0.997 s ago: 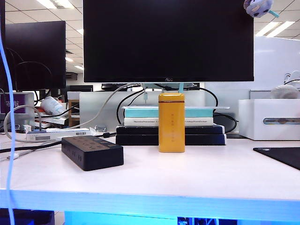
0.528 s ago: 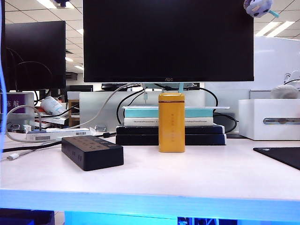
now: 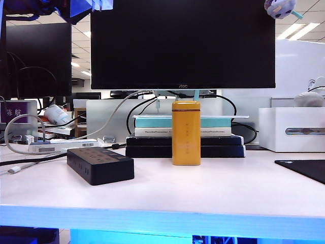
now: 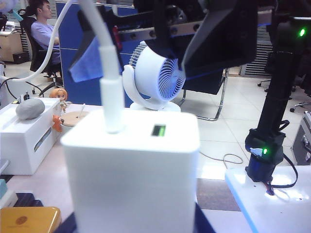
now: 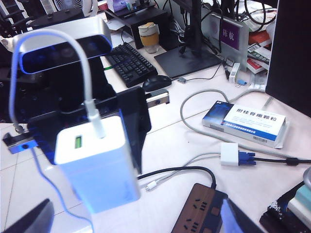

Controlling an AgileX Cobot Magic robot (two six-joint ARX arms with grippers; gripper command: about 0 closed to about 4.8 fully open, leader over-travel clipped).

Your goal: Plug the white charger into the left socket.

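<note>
The white charger (image 5: 99, 162) is held up in the air, its thin cable on top. The left socket (image 3: 77, 153) on the black strip stays free.

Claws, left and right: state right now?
Left claw: closed on the white charger, high above the table.
Right claw: open, empty, above the black power strip.

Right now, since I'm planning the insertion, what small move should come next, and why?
Probably lower the left pincer toward the black power strip: it grips the white charger well above the desk, not yet over the left socket. The right pincer hangs open nearby.
</note>
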